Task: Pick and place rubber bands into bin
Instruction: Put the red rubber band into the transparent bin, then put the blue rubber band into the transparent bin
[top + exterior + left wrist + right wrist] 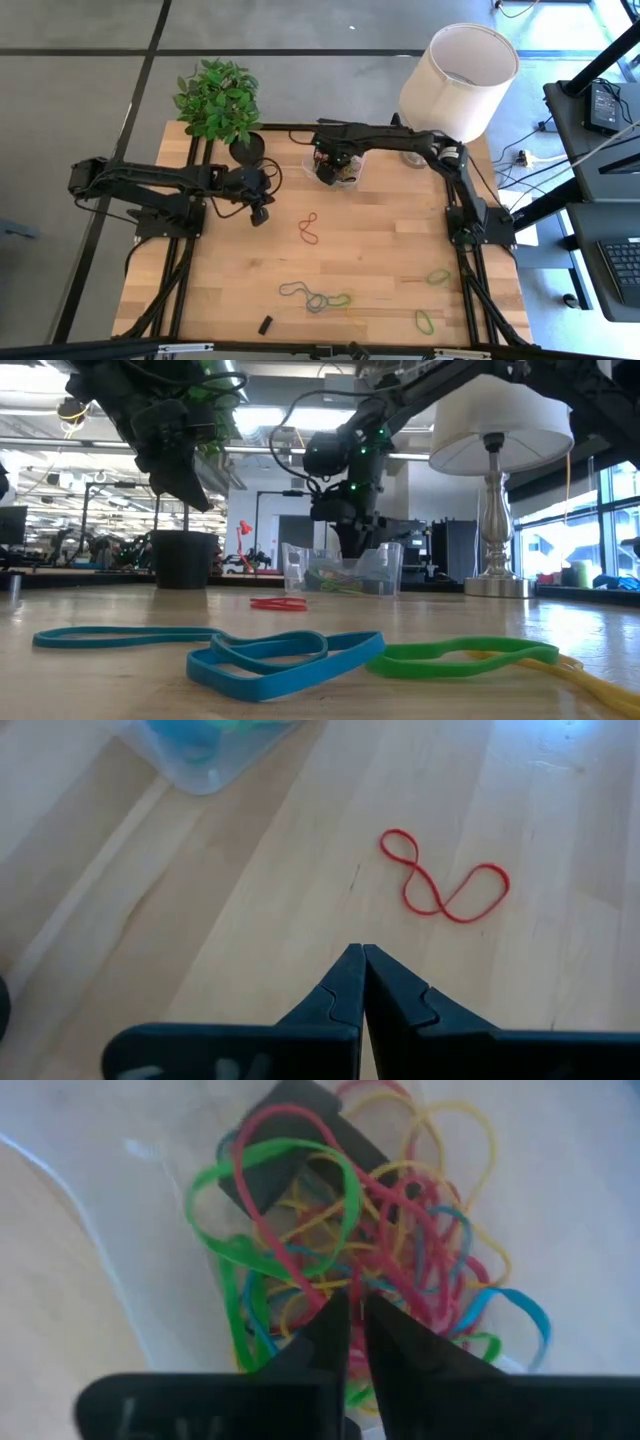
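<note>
Many bands [340, 1260] lie in the bin [345, 172]; several remain on the worktop [380, 250]. Right fingers [350, 1330] slightly parted, left fingers [362, 982] pressed together.

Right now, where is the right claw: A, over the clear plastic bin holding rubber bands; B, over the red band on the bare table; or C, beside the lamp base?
A: the right claw hangs over the clear plastic bin, above its tangled coloured rubber bands.

Red rubber band [443, 886] (pale wood table [380, 250]).
</note>
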Robot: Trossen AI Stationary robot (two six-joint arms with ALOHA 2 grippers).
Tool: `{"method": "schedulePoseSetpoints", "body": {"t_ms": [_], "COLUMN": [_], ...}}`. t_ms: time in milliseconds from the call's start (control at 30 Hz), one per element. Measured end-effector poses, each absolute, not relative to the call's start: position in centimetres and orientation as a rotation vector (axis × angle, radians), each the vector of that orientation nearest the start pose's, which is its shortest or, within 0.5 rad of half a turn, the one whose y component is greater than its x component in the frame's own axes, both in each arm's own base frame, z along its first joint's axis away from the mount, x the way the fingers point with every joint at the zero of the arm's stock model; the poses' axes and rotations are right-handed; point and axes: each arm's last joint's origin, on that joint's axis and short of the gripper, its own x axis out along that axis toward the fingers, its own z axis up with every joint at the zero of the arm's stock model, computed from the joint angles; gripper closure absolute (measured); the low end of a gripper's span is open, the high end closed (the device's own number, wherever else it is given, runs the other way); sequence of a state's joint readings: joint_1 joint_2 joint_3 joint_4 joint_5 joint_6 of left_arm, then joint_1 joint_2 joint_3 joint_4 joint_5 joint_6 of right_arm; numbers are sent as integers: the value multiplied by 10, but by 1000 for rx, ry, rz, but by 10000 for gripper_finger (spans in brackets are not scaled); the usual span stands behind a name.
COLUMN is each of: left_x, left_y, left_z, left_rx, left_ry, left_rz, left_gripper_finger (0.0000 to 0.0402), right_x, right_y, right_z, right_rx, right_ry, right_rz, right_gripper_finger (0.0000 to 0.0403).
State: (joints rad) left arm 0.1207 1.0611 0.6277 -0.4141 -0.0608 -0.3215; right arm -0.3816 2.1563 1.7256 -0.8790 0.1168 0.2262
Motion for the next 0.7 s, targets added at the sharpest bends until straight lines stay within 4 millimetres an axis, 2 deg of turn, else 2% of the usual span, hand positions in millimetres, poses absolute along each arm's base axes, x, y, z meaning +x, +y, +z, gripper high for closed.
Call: {"method": "schedulePoseSetpoints", "body": {"t_ms": [133, 400, 533, 700], "left_x": [201, 201, 202, 204], "left_y": [26, 25, 18, 0], "left_z": [213, 213, 213, 218], "left_rx": [-334, -353, -341, -279], "left_ry": [813, 819, 832, 843], "left_rz": [310, 266, 191, 101], "left_gripper_finger": [400, 400, 400, 400], "right_x": [403, 392, 382, 370], "right_y": [-169, -166, -159, -134], "right_z": [187, 215, 238, 269], "right_rx": [376, 443, 481, 499], "right_ry": [1256, 1214, 1190, 1170], "right_rz": [-573, -590, -618, -614], "right_gripper_finger": [328, 263, 260, 279]}}
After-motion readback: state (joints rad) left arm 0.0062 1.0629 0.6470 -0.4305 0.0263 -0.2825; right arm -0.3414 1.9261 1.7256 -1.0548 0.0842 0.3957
